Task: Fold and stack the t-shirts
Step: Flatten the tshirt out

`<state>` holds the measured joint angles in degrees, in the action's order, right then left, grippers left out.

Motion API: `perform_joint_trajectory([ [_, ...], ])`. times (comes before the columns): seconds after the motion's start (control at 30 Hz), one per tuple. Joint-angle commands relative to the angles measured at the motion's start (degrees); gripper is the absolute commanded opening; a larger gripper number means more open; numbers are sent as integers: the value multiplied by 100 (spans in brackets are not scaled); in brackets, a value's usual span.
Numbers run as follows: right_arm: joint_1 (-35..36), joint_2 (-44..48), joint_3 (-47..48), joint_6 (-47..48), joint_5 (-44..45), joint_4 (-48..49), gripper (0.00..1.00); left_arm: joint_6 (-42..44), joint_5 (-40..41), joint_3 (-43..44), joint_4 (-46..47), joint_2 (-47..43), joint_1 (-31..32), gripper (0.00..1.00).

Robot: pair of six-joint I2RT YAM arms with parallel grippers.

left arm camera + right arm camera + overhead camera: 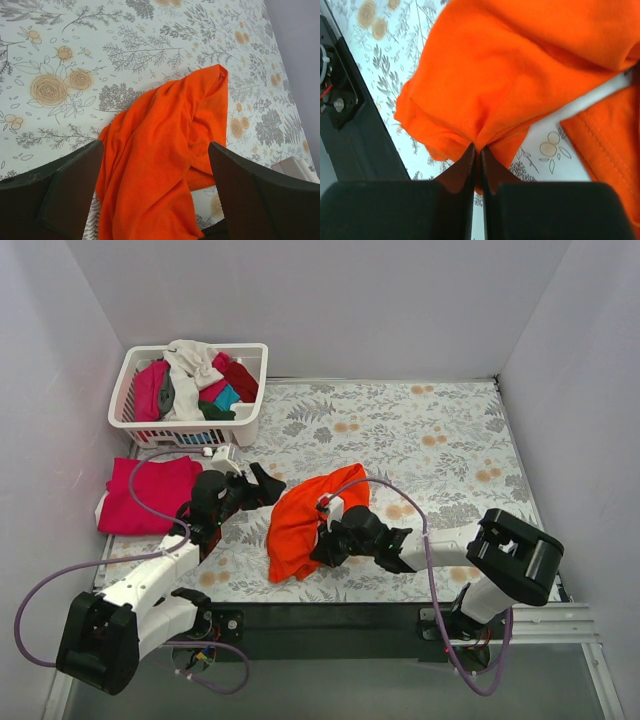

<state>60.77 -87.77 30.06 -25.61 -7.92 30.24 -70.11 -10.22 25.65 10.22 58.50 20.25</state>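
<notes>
The orange shirt [300, 520] lies crumpled on the floral desk [430, 430], toward its near edge. The right fingers [461, 172] pinch a bunched fold at its edge. The left fingers [75, 185] stand wide apart just beside it. A pink shirt [145, 495] lies folded at the desk's left, with a basket [150, 430] of shirts behind it.

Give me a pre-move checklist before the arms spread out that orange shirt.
1. The right gripper is shut on the orange t-shirt: ok.
2. The left gripper is open and empty, facing that shirt: ok.
3. Orange t-shirt lying flat: not ok, it is bunched and creased.
4. The magenta t-shirt lies folded at the left of the table, apart from the orange one: ok.
5. How many cloth layers the right pinch holds: cannot tell.
</notes>
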Motion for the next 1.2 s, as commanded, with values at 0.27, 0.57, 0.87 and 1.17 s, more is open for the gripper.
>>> perform_joint_trajectory([
  [0.27,-557,348,2134,750,326,-1827,1,823,64,-51,253,-866,1076,77],
  [0.57,-1006,-1143,3883,961,-385,-1996,1,569,2329,-340,-344,-1972,1165,77],
  [0.87,-1375,-2718,5964,803,-1070,-2031,18,445,2369,-491,-494,-2477,1200,73],
  [1.17,-1639,-1554,5081,1180,-536,-2092,73,-91,1699,-253,-679,-754,1236,65],
])
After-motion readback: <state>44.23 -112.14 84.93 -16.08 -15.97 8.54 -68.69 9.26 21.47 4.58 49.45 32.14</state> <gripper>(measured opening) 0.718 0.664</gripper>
